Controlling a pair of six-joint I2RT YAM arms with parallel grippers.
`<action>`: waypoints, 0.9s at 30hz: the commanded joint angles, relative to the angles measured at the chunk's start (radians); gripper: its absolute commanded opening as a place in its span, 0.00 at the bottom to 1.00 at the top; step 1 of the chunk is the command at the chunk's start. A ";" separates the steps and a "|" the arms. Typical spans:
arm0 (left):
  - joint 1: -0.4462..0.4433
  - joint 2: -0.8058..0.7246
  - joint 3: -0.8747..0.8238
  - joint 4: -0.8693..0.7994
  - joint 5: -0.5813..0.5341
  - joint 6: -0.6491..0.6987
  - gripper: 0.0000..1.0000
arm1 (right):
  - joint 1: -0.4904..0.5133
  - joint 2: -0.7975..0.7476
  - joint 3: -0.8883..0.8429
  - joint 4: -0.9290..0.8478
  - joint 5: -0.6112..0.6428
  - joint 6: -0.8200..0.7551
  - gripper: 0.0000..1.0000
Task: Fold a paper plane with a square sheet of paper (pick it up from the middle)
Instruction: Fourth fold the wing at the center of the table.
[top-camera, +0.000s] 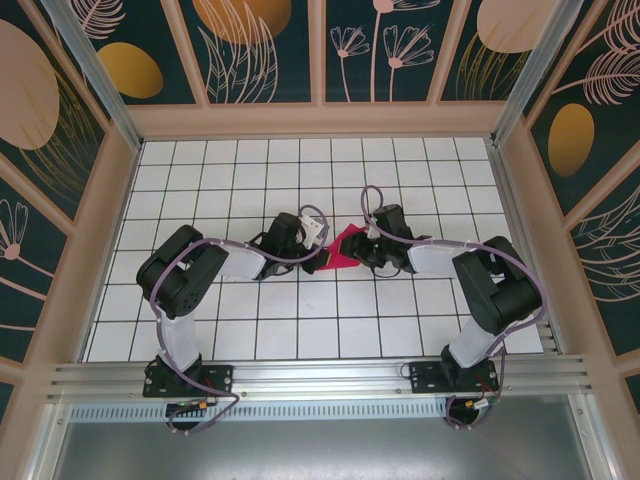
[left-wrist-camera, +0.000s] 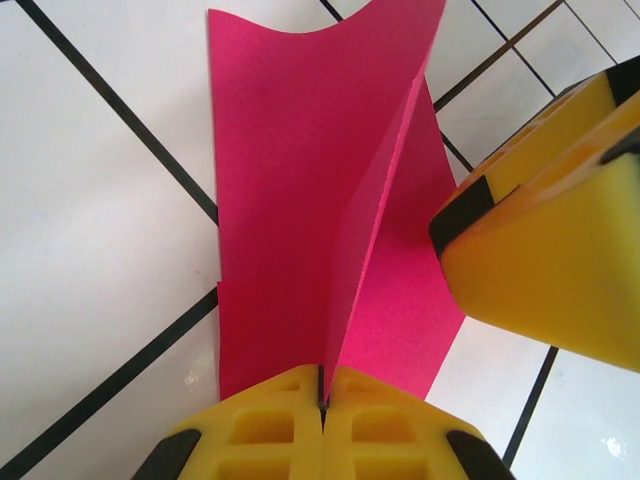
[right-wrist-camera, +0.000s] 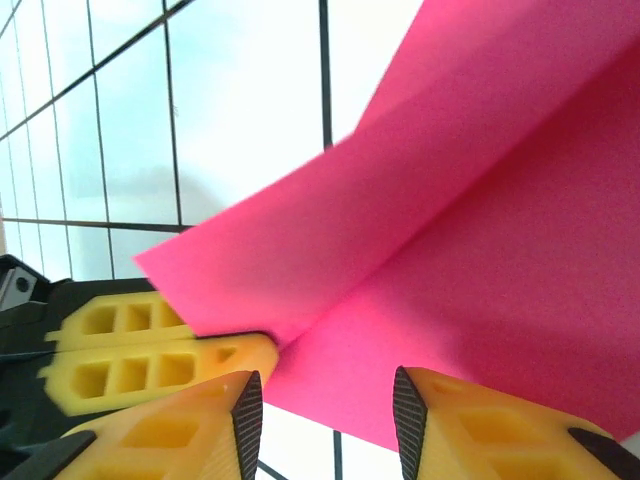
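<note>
At the left edge of the square sheet of paper (top-camera: 346, 244), which is lying in the middle of the bench (top-camera: 200, 180), the left fingers (left-wrist-camera: 270, 425) are pressing together and pinching a fold (left-wrist-camera: 372, 230) that is standing up, probably to hold the crease sharp. On the sheet's other side the right fingers (right-wrist-camera: 470, 425) are hovering spread apart just beside its edge, maybe getting ready to push a flap over. Both arms are bending at the elbow and reaching low toward the sheet.
</note>
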 joint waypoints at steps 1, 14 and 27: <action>0.001 0.018 0.041 -0.076 0.017 -0.015 0.04 | -0.007 -0.016 -0.003 0.039 0.023 0.006 0.42; 0.000 0.040 0.085 -0.122 0.038 -0.020 0.08 | -0.022 0.052 0.045 0.034 0.053 0.038 0.47; 0.001 -0.013 0.015 -0.015 -0.013 -0.003 0.30 | -0.047 0.107 0.075 -0.052 0.115 0.104 0.50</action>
